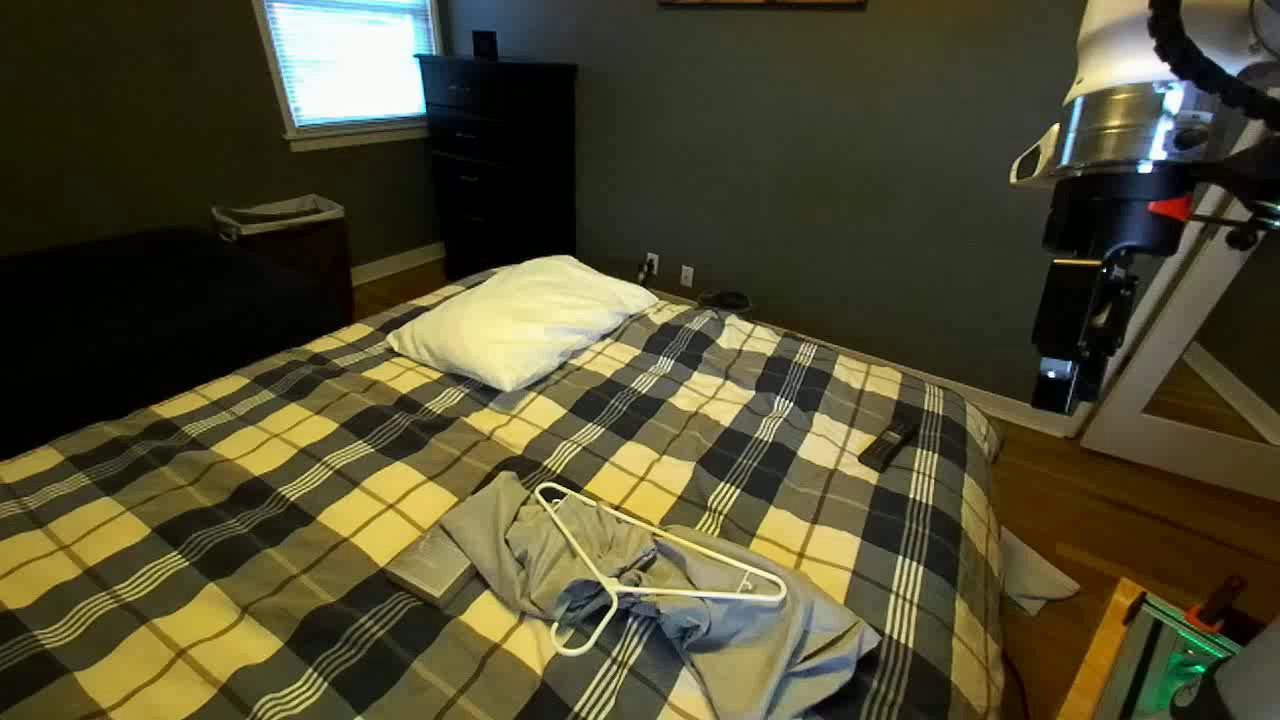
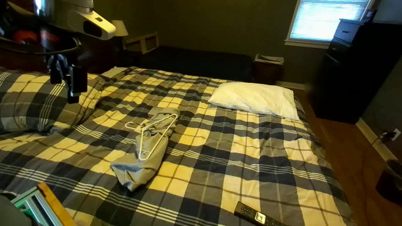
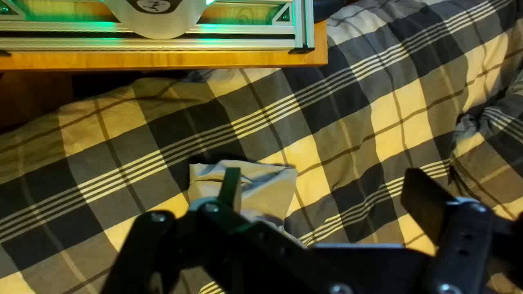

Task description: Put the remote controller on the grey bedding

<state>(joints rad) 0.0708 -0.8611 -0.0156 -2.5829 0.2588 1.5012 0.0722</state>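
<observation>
The black remote controller (image 1: 888, 444) lies on the plaid bedcover near the bed's edge; it also shows in an exterior view at the bottom edge (image 2: 260, 216), partly cut off. The grey bedding (image 1: 810, 625) is a crumpled grey cloth on the same bed, apart from the remote; it shows in an exterior view (image 2: 133, 169) and, partly hidden behind a finger, in the wrist view (image 3: 269, 190). My gripper (image 3: 320, 177) is open with nothing between its fingers. It hangs above the bed in both exterior views (image 1: 1068, 385) (image 2: 65, 88), away from the remote. The remote is out of the wrist view.
A white hanger (image 1: 700, 594) lies on the grey cloth. A flat grey box or book (image 1: 432, 572) touches the cloth. A white pillow (image 1: 530, 315) lies at the far side. The robot's wooden base table (image 3: 163, 60) stands against the bed. A dark dresser (image 1: 510, 165) stands behind.
</observation>
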